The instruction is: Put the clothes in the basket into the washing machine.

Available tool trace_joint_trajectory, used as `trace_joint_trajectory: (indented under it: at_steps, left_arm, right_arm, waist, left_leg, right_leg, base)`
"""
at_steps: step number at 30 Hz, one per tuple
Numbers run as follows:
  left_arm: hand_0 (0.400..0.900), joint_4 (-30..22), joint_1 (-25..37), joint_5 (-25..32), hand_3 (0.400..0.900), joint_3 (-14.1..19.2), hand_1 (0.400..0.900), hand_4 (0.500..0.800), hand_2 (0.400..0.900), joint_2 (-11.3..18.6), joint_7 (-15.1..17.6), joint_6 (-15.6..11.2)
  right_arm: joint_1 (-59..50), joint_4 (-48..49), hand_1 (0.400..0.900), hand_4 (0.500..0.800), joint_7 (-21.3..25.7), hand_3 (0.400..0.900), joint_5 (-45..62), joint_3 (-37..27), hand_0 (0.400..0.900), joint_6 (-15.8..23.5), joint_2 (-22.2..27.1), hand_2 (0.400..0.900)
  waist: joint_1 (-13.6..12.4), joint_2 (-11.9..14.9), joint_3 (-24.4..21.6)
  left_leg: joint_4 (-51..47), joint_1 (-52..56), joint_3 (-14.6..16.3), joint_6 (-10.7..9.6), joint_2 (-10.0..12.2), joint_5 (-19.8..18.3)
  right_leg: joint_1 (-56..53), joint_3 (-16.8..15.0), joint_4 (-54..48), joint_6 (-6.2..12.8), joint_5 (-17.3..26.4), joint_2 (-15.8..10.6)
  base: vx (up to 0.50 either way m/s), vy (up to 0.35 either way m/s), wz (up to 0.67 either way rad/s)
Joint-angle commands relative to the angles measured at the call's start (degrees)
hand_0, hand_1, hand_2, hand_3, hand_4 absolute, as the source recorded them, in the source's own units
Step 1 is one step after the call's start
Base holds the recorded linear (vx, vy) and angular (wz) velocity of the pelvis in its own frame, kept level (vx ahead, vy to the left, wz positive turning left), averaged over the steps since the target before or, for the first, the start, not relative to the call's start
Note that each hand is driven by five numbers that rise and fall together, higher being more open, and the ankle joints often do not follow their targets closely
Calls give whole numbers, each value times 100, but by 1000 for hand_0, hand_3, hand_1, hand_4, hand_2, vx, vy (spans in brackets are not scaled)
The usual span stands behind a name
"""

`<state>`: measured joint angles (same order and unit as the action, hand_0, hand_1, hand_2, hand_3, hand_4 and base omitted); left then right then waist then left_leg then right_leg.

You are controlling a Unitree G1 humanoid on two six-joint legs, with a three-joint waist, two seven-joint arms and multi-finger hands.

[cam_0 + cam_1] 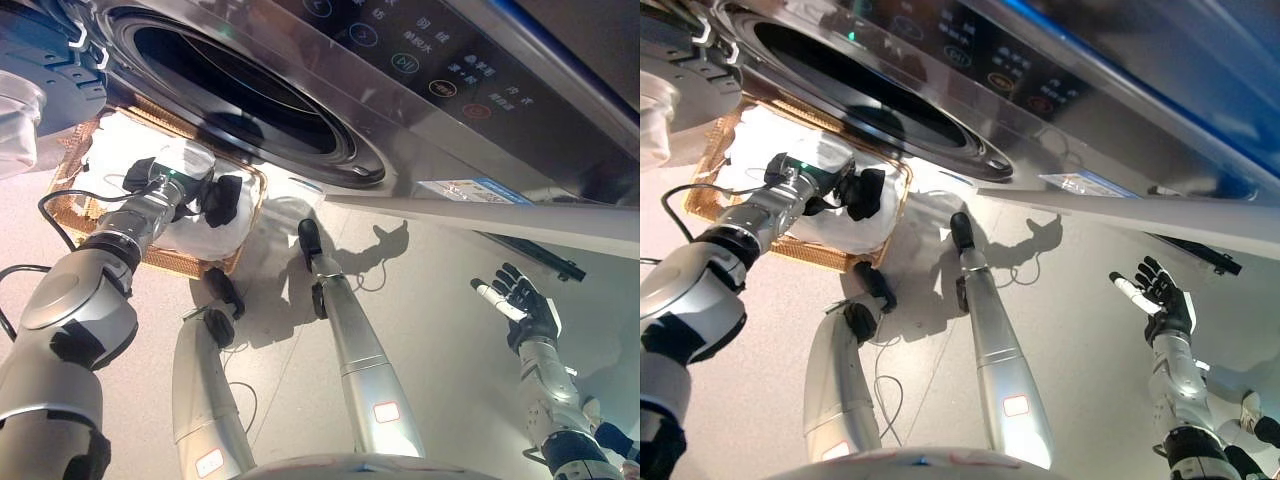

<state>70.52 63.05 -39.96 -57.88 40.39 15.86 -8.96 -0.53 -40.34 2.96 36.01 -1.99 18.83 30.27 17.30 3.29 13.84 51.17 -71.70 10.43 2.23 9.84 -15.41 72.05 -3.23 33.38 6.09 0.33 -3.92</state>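
- Washing machine: silver front, round drum opening seen uncovered and dark inside, above the basket.
- Basket: woven, brown, set on the floor just below the drum opening.
- Clothes: white cloth, lying heaped inside the basket.
- Left robot hand: placed over the white clothes in the basket; fingers curled down at the cloth, grip on it cannot be told.
- Right robot hand: held apart at the right above the floor, fingers spread wide, nothing held.
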Motion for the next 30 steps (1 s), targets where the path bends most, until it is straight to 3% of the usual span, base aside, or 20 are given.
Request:
trace_joint_trajectory:
  at_steps: [1, 3, 8, 9, 12, 13, 15, 16, 17, 19, 22, 24, 27, 30]
  left_arm:
    - [400, 10, -381, 438, 400, 682, 400, 500, 400, -184, 339, 88]
    - [400, 231, -343, 997, 400, 1101, 400, 500, 400, -416, 377, 203]
    - [400, 246, -707, 2088, 400, 2026, 400, 500, 400, -678, 590, 52]
    - [400, 215, -802, 2241, 400, 2154, 400, 500, 400, -719, 596, 8]
    - [400, 18, -1114, 3044, 400, 2856, 400, 500, 400, -917, 765, -103]
    - [400, -97, -1342, 3480, 400, 3249, 400, 500, 400, -1115, 896, -211]
    - [400, -51, -1694, 4763, 400, 3914, 400, 500, 400, -1541, 667, -420]
    - [400, -73, -1837, 5503, 400, 4314, 400, 500, 400, -1798, 726, -524]
    - [400, -114, -1838, 5709, 400, 4408, 400, 500, 400, -1877, 789, -600]
    - [400, -74, -1884, 7220, 400, 4942, 400, 500, 400, -2303, 444, -792]
    - [400, -136, -1693, 8213, 400, 5175, 400, 500, 400, -2724, 297, -954]
    - [400, -112, -1475, 8520, 400, 5182, 400, 500, 400, -2905, 257, -1018]
    - [400, -485, -1210, 9441, 400, 5249, 400, 500, 400, -3278, -66, -1195]
    - [400, -611, -973, 9603, 400, 5173, 400, 500, 400, -3565, -73, -1288]
  right_arm:
    - [82, -449, 900, 800, 429, 900, -168, -121, 900, 398, 88, 900]
    - [-261, -921, 900, 800, 576, 900, -178, 105, 900, 335, -98, 900]
    - [-457, -1324, 900, 800, 720, 900, -316, 325, 900, 213, -311, 900]
    - [-407, -1316, 900, 800, 756, 900, -376, 307, 900, 202, -316, 900]
    - [-310, -1416, 900, 800, 801, 900, -396, 284, 900, 140, -430, 900]
    - [-271, -1456, 900, 800, 837, 900, -379, 247, 900, 132, -516, 900]
    - [-285, -1603, 900, 800, 912, 900, -424, 278, 900, 57, -633, 900]
    - [-333, -1751, 900, 800, 936, 900, -400, 283, 900, -1, -697, 900]
    - [-419, -1845, 900, 800, 972, 900, -389, 331, 900, -33, -735, 900]
    - [-645, -2080, 900, 800, 1018, 900, -305, 399, 900, -125, -788, 900]
    - [-1022, -2349, 900, 800, 1090, 900, -207, 616, 900, -218, -882, 900]
    - [-1280, -2483, 900, 800, 1136, 900, -148, 815, 900, -238, -994, 900]
    - [-1526, -2587, 900, 800, 1150, 900, -8, 951, 900, -276, -1074, 900]
    - [-1412, -2604, 900, 800, 1087, 900, -15, 1019, 900, -308, -1067, 900]
  waist:
    - [-70, -199, -250]
    - [-131, -208, -240]
    - [-202, -145, -204]
    - [-156, -86, -193]
    - [-239, -47, -148]
    - [-291, -38, -136]
    - [-378, -10, -104]
    - [-442, -10, -91]
    - [-473, -11, -61]
    - [-555, -9, -40]
    - [-612, -11, -33]
    - [-618, -3, -60]
    - [-585, 32, -108]
    - [-496, 82, -153]
  left_leg:
    - [-838, 562, -564, -633, -61, 276]
    - [-1118, 822, -545, -685, -79, 404]
    - [-2008, 1778, -508, -781, -137, 783]
    - [-2256, 1943, -470, -741, -259, 1029]
    - [-2841, 2616, -507, -772, -422, 1274]
    - [-3000, 2816, -532, -791, -440, 1357]
    - [-3368, 3317, -532, -806, -494, 1484]
    - [-3528, 3535, -540, -813, -504, 1536]
    - [-3619, 3666, -556, -806, -518, 1562]
    - [-3810, 3949, -579, -826, -539, 1635]
    - [-4109, 4268, -549, -843, -544, 1735]
    - [-4284, 4380, -507, -840, -542, 1803]
    - [-4401, 4441, -482, -829, -508, 1839]
    - [-4441, 4471, -459, -828, -471, 1846]
  right_leg:
    - [-494, 352, -629, 1, 97, 39]
    - [-714, 371, -836, 3, 190, 14]
    - [-1646, 421, -1534, 22, 423, -13]
    - [-1823, 419, -1751, 3, 611, -79]
    - [-2500, 462, -2136, 8, 663, -98]
    - [-2713, 518, -2240, 0, 670, -119]
    - [-3196, 571, -2457, 5, 679, -106]
    - [-3416, 614, -2542, -1, 675, -101]
    - [-3549, 636, -2607, -3, 677, -102]
    - [-3851, 670, -2734, -13, 688, -99]
    - [-4147, 711, -2985, -11, 765, -63]
    - [-4261, 696, -3137, 7, 835, -47]
    - [-4288, 662, -3226, 34, 887, -8]
    - [-4292, 606, -3230, 45, 908, 21]
  base:
    - [-15, -38, 17]
    - [-3, -37, 12]
    - [3, -53, 10]
    - [-61, -76, 27]
    - [18, -93, 30]
    - [66, -110, 27]
    - [84, -104, 20]
    - [81, -77, 14]
    - [72, -67, 11]
    - [62, -63, 11]
    - [58, -46, 4]
    - [39, -30, -2]
    - [45, -32, -8]
    - [61, -25, -12]
